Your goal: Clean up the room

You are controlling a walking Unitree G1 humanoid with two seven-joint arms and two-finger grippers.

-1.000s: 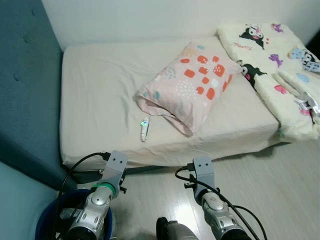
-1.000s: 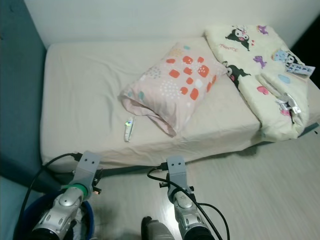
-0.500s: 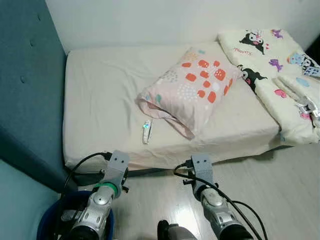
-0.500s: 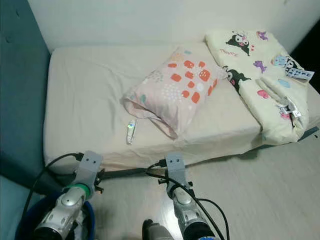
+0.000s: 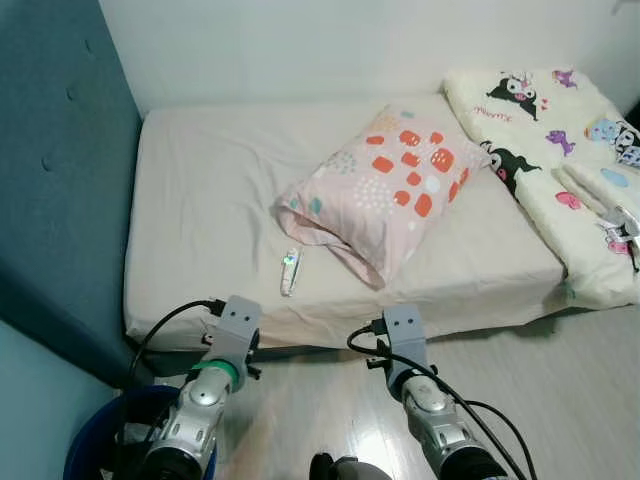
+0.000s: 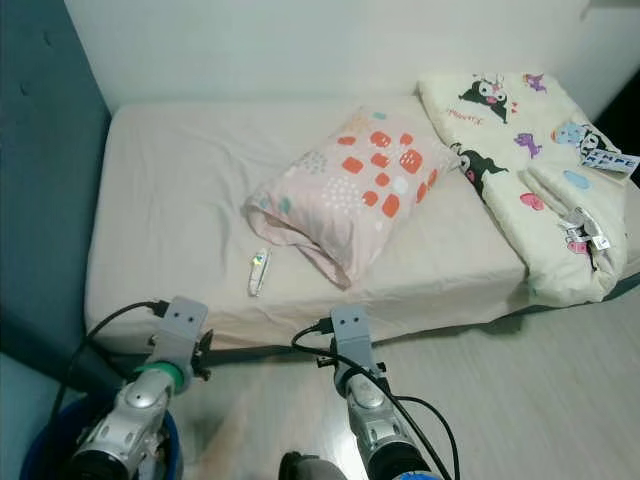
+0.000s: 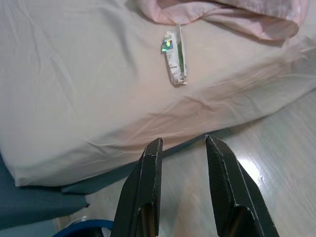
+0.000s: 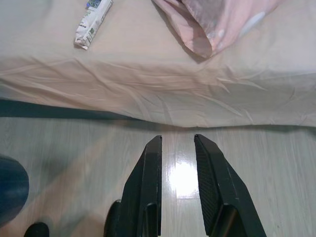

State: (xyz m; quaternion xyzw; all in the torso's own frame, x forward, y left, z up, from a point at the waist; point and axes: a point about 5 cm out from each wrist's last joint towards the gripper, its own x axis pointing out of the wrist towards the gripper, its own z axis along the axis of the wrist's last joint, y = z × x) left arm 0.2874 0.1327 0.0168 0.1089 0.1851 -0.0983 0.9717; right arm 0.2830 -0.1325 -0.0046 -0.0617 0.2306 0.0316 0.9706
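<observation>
A small white wrapper with green print (image 5: 290,271) lies on the beige bed sheet (image 5: 200,210), just beside the low corner of the pink spotted pillow (image 5: 385,185); the same wrapper (image 7: 174,58) shows in the left wrist view. My left gripper (image 7: 181,144) hangs open over the floor below the bed's front edge, with nothing between its fingers. My right gripper (image 8: 177,140) is open too, above the wood floor close to the mattress edge, with the wrapper (image 8: 93,22) ahead of it.
A cream cartoon-print blanket (image 5: 560,150) is folded at the bed's right end. A blue bucket (image 5: 110,440) stands on the floor under my left arm. A blue padded headboard (image 5: 55,180) rises on the left. Pale wood floor (image 5: 560,390) runs along the bed's front.
The camera view has shifted slightly, bringing the bed a little lower and more centred. Both arms keep the same pose and nothing on the bed has moved.
</observation>
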